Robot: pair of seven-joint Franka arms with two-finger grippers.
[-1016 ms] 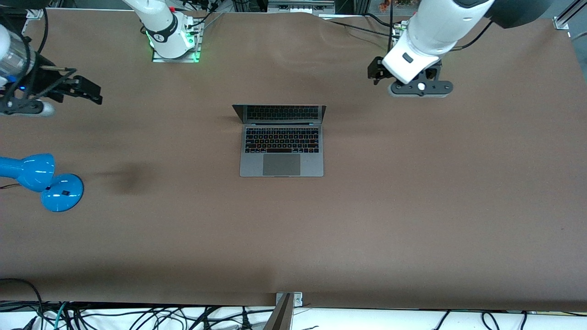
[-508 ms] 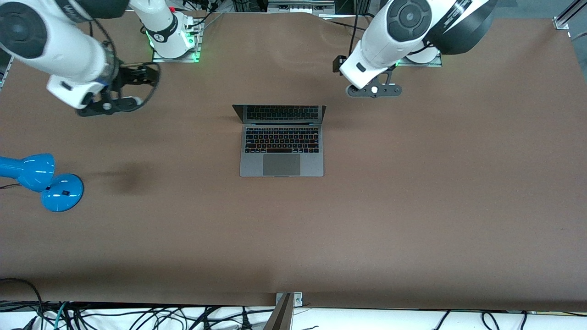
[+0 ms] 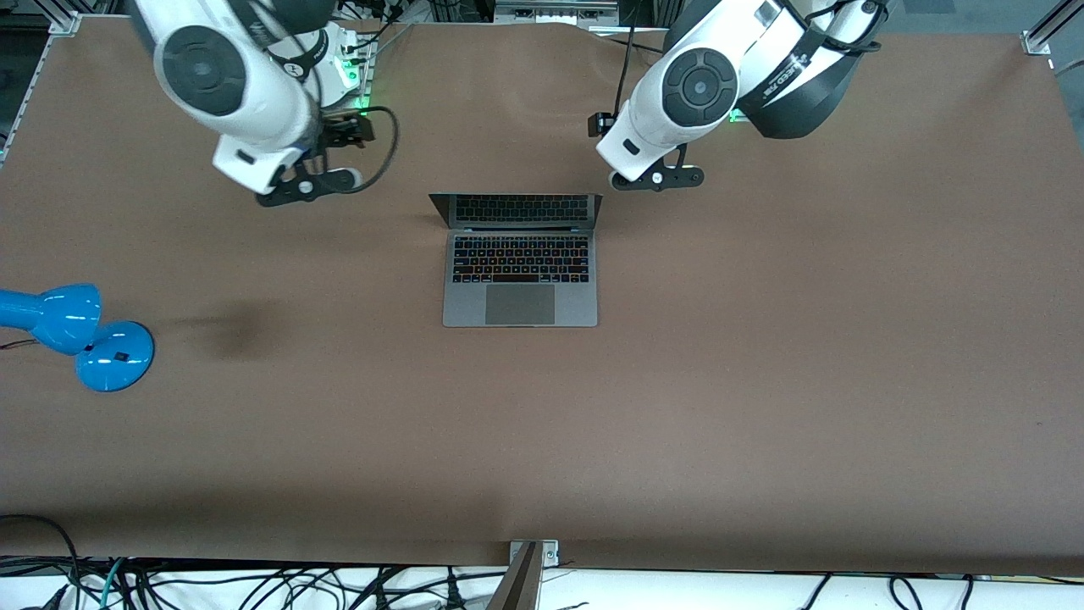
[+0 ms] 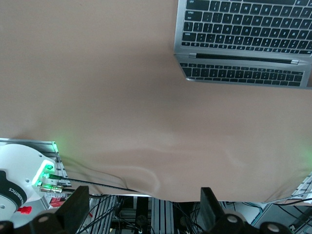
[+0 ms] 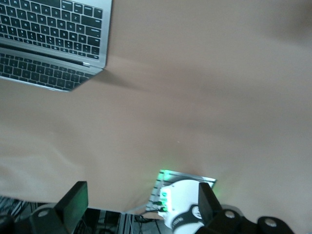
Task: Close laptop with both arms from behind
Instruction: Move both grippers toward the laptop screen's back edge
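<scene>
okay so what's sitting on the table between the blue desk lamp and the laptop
Nothing. In the front view, only bare brown table cover and a dark shadow patch lie between the blue lamp and the laptop.

— Anything standing around the laptop (image 3: 520,261)?
— Only bare brown table (image 3: 762,381) on every side; lid upright, open toward the front camera.
— Above the lid?
— Left gripper (image 4: 141,214) and right gripper (image 5: 139,207), fingers spread, over bare table toward the bases.
— Other obstacles?
— Blue desk lamp (image 3: 72,335), well apart at the right arm's end.
</scene>
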